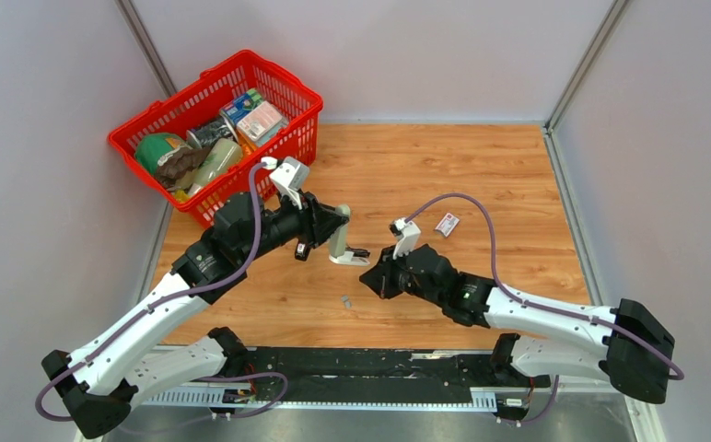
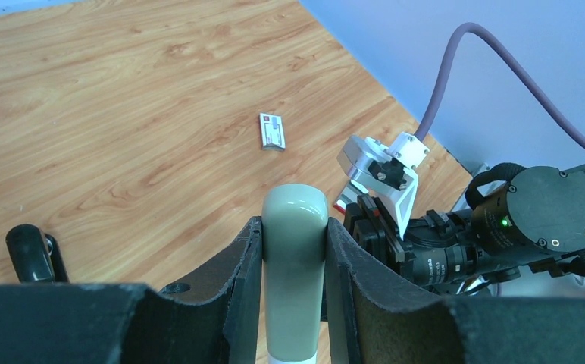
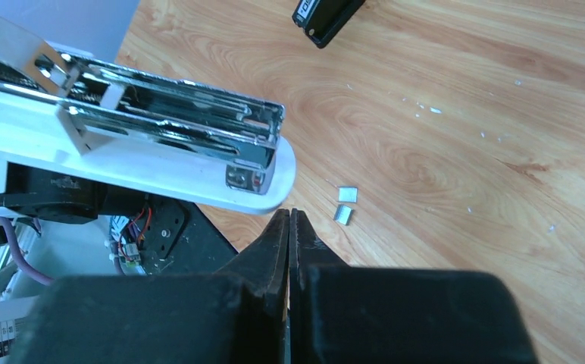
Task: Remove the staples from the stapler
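One stapler [image 3: 168, 125], held off the desk [image 1: 518, 184] near its centre, hinged open. Grey-beige top arm stands upright. White base and chrome magazine run level, long axis across the desk, front end towards the right arm. Left fingers [image 2: 354, 265] part-open, clamped on the top arm. Right fingers [image 3: 263, 250] fully closed, empty, tips just beneath the magazine's front end. Two small blocks of staples [image 3: 345, 205] lie on the desk well below those tips. One white-and-red box [image 1: 447, 223] lies beyond. One red basket [image 1: 149, 129] of goods stands at the far left corner
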Controlling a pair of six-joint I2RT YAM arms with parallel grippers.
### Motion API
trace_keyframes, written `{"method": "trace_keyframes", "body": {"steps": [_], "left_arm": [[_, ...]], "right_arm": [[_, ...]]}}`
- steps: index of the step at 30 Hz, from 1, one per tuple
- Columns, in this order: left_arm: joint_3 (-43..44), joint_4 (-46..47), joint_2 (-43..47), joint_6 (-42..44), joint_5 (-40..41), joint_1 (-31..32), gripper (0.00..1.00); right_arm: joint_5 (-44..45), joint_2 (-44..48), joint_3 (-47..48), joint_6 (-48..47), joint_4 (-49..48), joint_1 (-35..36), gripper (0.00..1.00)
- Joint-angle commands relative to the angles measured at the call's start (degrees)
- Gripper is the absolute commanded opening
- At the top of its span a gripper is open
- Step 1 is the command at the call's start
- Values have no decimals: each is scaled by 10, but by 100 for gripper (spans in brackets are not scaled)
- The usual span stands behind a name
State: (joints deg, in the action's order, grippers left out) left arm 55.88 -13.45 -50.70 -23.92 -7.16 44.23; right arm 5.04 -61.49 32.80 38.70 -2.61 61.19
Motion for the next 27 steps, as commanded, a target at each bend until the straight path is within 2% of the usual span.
{"method": "trace_keyframes", "body": {"steps": [1,8,16,27], "left_arm": [[21,32,6,0,2,1,0],[17,33,10,-7,-5,2,0],[18,22,8,-9,-26,2,0],[16,23,-5,-5,-52,2,0]], "right_arm": [[9,-12,37,8,-54,3,0],[66,-26,75,-24,-36,2,0],[155,-17,129,-115,20,-4,0],[184,8,156,-159,73,-13,0]]}}
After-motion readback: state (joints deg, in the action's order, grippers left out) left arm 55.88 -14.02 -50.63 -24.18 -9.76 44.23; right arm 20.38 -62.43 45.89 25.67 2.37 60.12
